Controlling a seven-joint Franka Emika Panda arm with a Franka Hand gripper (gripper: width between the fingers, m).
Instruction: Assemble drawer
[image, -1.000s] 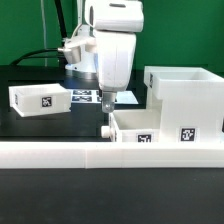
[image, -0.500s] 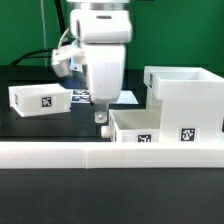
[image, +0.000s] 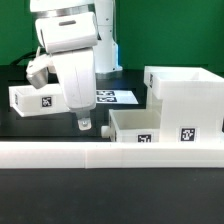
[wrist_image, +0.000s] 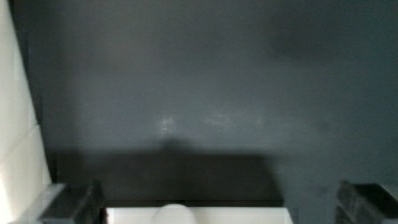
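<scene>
The drawer's large white housing (image: 185, 92) stands at the exterior view's right. One small tray (image: 150, 126) sticks out from its left side, tags facing the camera. The other small tray (image: 40, 98) lies at the exterior view's left. My gripper (image: 84, 125) hangs low over the black table between the two trays, just left of the near tray. In the wrist view my gripper (wrist_image: 217, 205) is open, its fingers (wrist_image: 71, 200) wide apart and holding nothing. A white tray face with a knob (wrist_image: 175, 213) shows at the frame edge between them.
The long low white rail (image: 110, 155) runs across the front of the table. The marker board (image: 118, 97) lies flat behind my arm. A white edge (wrist_image: 9, 100) shows at one side of the wrist view. A green backdrop stands behind.
My arm has swung toward the exterior view's left, away from the near tray's front and toward the left tray. The trays and housing have not moved.
</scene>
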